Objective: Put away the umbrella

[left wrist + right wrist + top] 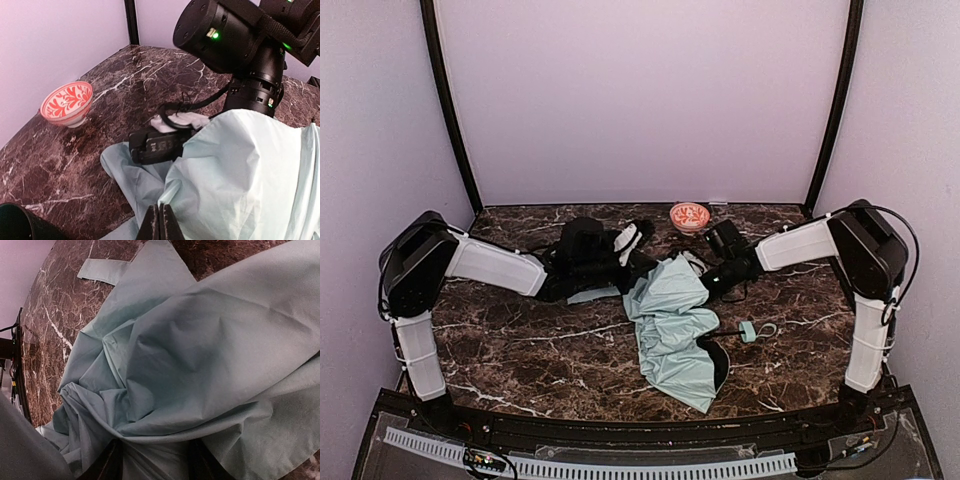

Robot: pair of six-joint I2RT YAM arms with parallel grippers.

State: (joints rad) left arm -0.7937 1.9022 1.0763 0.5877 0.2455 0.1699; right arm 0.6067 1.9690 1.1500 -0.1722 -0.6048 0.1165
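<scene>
The umbrella point(672, 325) lies collapsed mid-table, a heap of pale mint fabric, with its thin black shaft and small mint handle point(748, 332) pointing right. My left gripper point(640, 272) is at the heap's upper left edge. In the left wrist view its fingertips point(161, 222) are pressed together on a fold of the fabric point(235, 170). My right gripper point(706, 277) comes in from the upper right. In the right wrist view its two dark fingers point(107, 462) stand either side of a thick bunch of the fabric point(200, 350), shut on it.
A red-and-white patterned bowl point(689, 216) stands at the back of the marble table point(520, 350), also seen as the bowl point(66, 103) in the left wrist view. A dark rounded object point(20, 224) sits at that view's lower left corner. Purple walls enclose the table.
</scene>
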